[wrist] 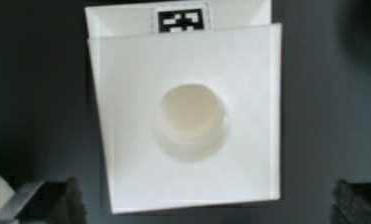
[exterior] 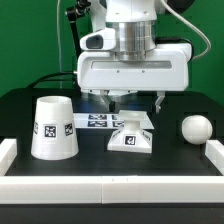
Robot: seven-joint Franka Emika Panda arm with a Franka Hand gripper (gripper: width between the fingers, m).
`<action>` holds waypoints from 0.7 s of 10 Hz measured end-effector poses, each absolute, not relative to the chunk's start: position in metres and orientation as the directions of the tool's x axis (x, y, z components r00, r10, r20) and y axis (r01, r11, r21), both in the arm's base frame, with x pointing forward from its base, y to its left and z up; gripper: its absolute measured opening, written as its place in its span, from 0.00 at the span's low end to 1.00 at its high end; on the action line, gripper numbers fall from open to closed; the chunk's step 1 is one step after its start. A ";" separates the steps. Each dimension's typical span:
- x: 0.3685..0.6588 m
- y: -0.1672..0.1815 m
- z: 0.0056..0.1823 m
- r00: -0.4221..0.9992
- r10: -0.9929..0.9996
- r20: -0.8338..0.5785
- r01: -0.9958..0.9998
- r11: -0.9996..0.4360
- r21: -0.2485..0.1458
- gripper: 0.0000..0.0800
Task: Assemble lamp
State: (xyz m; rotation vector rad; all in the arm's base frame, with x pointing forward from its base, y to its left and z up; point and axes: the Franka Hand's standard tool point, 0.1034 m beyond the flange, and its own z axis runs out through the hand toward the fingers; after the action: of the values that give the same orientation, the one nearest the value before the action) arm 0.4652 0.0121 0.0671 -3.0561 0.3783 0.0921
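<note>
While hanging just above the lamp base [exterior: 130,138], pinching nothing: fingers [exterior: 106,100] spread wide, one on either side above the base and not touching it. Seems to be an early step, judging from three lamp parts all loose and none joined. Base found at the middle of the table [exterior: 100,165], just in front of the marker board [exterior: 92,122], tagged slope turned to the near side.

Next move: probably either lowering and closing on the base to square it up, or going for the bulb [exterior: 195,128], lying on the table well apart at the exterior view's right. Would want a centred pinch there, given a round head likely to roll.

As for containers: socket [wrist: 191,120] in the top of the base empty, only a pale hollow in the wrist view. Shade [exterior: 55,128] standing at the exterior view's left, narrow end up, apart from the base. Cannot tell whether anything sits inside.
</note>
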 end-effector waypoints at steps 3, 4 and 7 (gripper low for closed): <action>0.461 0.013 0.059 0.972 -0.225 -0.069 -0.228 -0.972 -0.052 0.88; 0.460 0.012 0.057 0.974 -0.217 -0.069 -0.220 -0.974 -0.052 0.88; 0.461 0.013 0.055 0.978 -0.199 -0.063 -0.203 -0.978 -0.053 0.88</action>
State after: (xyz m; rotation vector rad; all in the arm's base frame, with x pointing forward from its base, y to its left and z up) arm 0.4605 0.0130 0.0553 -3.0651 0.3119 0.0886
